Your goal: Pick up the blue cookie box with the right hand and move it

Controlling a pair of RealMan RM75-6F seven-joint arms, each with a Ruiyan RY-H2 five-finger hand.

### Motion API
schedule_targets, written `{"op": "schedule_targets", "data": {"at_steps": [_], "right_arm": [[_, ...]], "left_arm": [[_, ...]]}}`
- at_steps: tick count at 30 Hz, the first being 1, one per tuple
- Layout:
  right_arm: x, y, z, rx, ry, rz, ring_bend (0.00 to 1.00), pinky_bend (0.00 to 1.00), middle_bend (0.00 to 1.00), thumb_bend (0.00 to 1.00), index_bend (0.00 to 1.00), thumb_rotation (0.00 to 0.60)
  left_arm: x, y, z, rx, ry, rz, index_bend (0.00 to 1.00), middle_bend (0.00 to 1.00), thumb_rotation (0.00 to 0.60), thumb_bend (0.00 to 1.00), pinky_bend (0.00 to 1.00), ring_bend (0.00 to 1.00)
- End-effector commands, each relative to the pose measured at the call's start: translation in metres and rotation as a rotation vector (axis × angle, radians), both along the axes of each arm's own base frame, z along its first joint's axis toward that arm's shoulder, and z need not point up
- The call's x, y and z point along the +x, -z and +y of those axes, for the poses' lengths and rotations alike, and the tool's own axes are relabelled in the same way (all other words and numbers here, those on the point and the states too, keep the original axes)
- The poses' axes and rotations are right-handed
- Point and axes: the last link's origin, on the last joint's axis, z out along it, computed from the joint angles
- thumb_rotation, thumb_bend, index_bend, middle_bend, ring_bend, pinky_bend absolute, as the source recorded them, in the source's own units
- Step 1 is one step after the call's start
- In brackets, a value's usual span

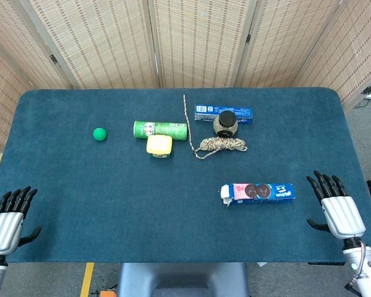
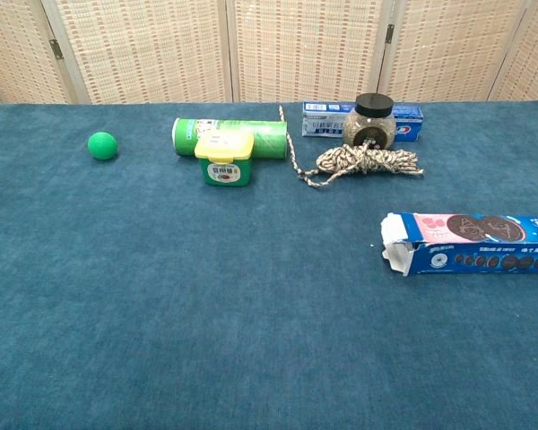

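The blue cookie box [image 1: 258, 192] [image 2: 473, 243] lies flat on the table's right side, long side left to right, with pink and cookie pictures on top and its left end flap open. My right hand [image 1: 335, 208] hovers open near the table's right front edge, a short way right of the box and apart from it. Over at the front left corner my left hand [image 1: 10, 218] is open too, holding nothing. The chest view shows neither hand.
At the back lie a green ball [image 1: 99, 133], a green can on its side [image 1: 161, 130], a yellow tub [image 1: 159, 145], a coil of rope [image 1: 221, 144], a dark-lidded jar [image 1: 226, 123] and a second blue box [image 1: 222, 112]. The table [image 1: 111, 204] is covered in blue cloth.
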Motion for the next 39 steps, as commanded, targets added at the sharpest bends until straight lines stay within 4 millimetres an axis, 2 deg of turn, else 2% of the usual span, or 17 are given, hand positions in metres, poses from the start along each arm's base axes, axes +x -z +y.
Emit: {"op": "schedule_targets", "data": {"at_steps": [1,13,18,26,31,39], "right_arm": [[0.0,0.0,0.0,0.001,0.0,0.0,0.0,0.0,0.0,0.16,0.0,0.6],[-0.004,-0.005,-0.001,-0.013,0.019,-0.011,0.0,0.0,0.0,0.16,0.0,0.6],[-0.007,-0.004,-0.015,0.025,0.019,-0.027,0.0,0.0,0.0,0.16,0.0,0.6],[-0.01,-0.008,-0.038,0.171,0.022,0.0,0.0,0.0,0.0,0.16,0.19,0.6],[-0.016,-0.007,-0.055,0.227,0.066,0.031,0.0,0.0,0.0,0.16,0.2,0.6],[-0.017,0.006,-0.082,0.292,0.103,0.021,0.0,0.0,0.0,0.16,0.21,0.6]], "left_arm": [[0.0,0.0,0.0,0.001,-0.001,0.0,0.04,0.06,0.6,0.28,0.0,0.04],[0.0,0.001,0.001,-0.014,0.005,0.002,0.04,0.06,0.6,0.28,0.0,0.04],[-0.001,-0.002,0.002,-0.008,0.002,-0.012,0.04,0.06,0.6,0.28,0.0,0.04],[0.0,0.003,0.003,-0.019,-0.002,0.005,0.04,0.06,0.6,0.28,0.0,0.04],[0.0,0.003,0.004,-0.012,-0.001,0.014,0.04,0.06,0.6,0.28,0.0,0.04],[0.0,0.003,0.003,-0.016,-0.003,0.015,0.05,0.06,0.6,0.28,0.0,0.04]]}}
